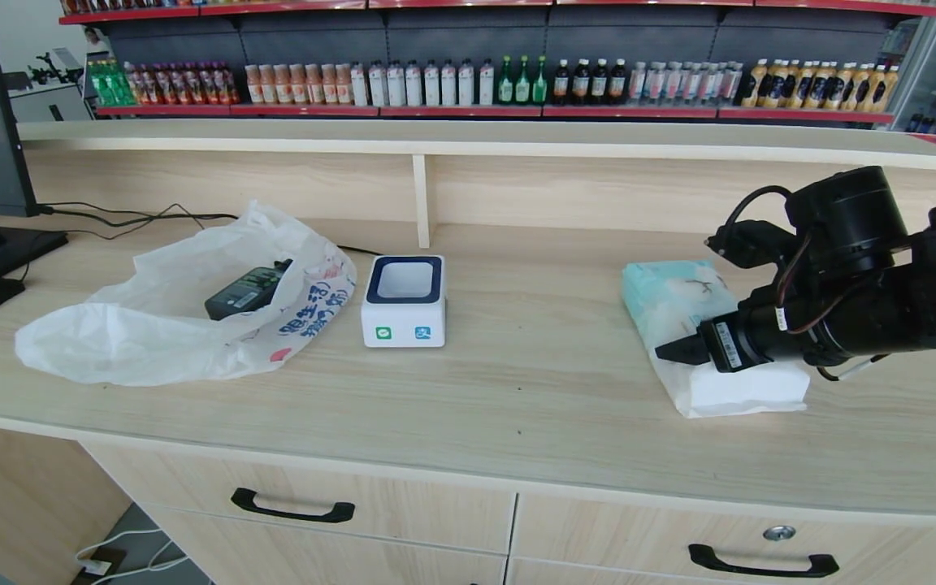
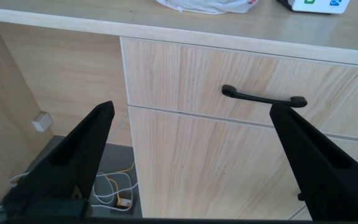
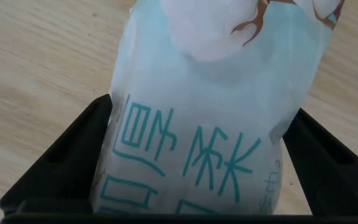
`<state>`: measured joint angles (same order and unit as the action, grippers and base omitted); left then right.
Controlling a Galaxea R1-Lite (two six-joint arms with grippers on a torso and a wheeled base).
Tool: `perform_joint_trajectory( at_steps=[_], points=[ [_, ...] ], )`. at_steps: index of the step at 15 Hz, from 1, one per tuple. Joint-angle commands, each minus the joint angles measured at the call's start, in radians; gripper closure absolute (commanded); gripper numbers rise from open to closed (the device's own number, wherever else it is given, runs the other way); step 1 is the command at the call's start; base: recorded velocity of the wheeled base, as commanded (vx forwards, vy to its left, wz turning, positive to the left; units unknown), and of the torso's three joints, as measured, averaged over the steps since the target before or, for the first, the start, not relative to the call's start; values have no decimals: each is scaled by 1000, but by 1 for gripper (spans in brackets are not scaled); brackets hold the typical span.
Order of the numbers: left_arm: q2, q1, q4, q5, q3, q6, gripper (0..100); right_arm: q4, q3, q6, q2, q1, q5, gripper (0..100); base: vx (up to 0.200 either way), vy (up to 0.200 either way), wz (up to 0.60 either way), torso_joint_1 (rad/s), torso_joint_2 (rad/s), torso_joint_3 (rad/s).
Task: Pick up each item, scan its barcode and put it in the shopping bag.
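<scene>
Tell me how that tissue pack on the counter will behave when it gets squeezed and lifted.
Probably soft: the tissue pack is a puffy film-wrapped bundle, so it should dent between the fingers of the right gripper. Likely light for its bulk. Its smooth wrap may slip, but lying flat on the counter, it seems unlikely to roll.

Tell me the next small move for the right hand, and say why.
Probably close the right hand on the tissue pack. Its fingers stand open on either side of the pack, which lies flat on the counter. Once the grip holds, the pack can be lifted toward the scanner.
</scene>
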<state>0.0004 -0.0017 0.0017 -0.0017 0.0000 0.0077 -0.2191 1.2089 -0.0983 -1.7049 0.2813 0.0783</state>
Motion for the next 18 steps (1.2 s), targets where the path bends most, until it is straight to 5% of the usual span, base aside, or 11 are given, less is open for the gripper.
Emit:
perform_joint_trajectory(
  at_steps=[1, 4, 5, 18],
  points=[
    [0, 0, 0, 0, 0, 0, 0, 1, -6, 0, -22, -1, 1, 0, 0, 0, 0, 0, 0, 0],
    [0, 0, 0, 0, 0, 0, 0, 0, -6, -3, -21, -8, 1, 0, 0, 0, 0, 0, 0, 0],
    [0, 0, 0, 0, 0, 0, 0, 0, 1, -3, -19, -13, 3, 100, 0, 0, 0, 0, 0, 0],
    [0, 0, 0, 0, 0, 0, 0, 1, -106, 22, 202, 3, 121, 100, 0, 0, 0, 0, 0, 0]
  ],
)
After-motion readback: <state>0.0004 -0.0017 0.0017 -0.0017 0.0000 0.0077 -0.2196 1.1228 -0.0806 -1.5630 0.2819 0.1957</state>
